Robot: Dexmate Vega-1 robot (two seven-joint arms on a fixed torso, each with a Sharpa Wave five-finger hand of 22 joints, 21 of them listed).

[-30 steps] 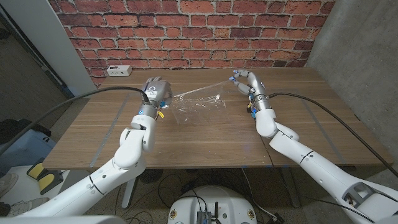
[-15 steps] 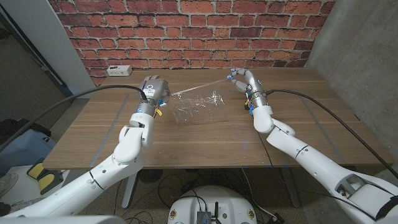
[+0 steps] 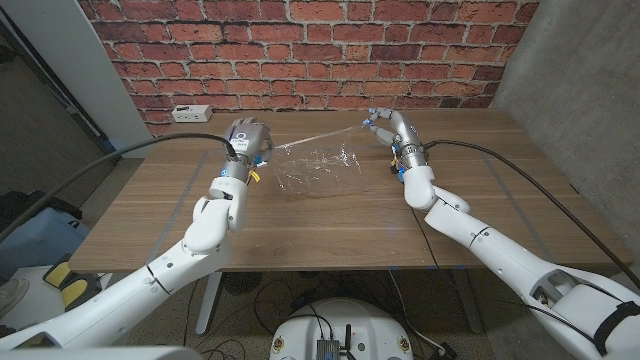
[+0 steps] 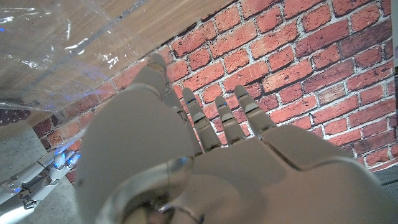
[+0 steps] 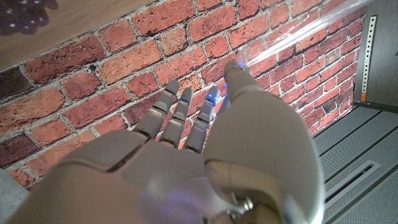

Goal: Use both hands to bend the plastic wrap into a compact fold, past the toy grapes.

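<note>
A clear, crinkled sheet of plastic wrap (image 3: 320, 165) hangs stretched between my two hands over the back half of the table (image 3: 330, 220), its lower part sagging onto the wood. My left hand (image 3: 248, 140) holds the wrap's left end. My right hand (image 3: 385, 127) pinches the right end, and a taut strip (image 5: 292, 34) runs off its fingertips. In the left wrist view the wrap (image 4: 56, 43) spreads over the wood in front of my left hand (image 4: 205, 149). A dark purple bunch, the toy grapes (image 5: 25, 15), lies on the table beyond my right hand (image 5: 205, 137).
A white power strip (image 3: 188, 113) lies at the back left of the table. A red brick wall (image 3: 300, 50) stands right behind the table's far edge. In the left wrist view my right hand (image 4: 37, 174) shows with blue lights.
Both hands have moved a little toward the far edge of the table, taking the wrap with them. The sheet now sits farther back and slightly more gathered.
</note>
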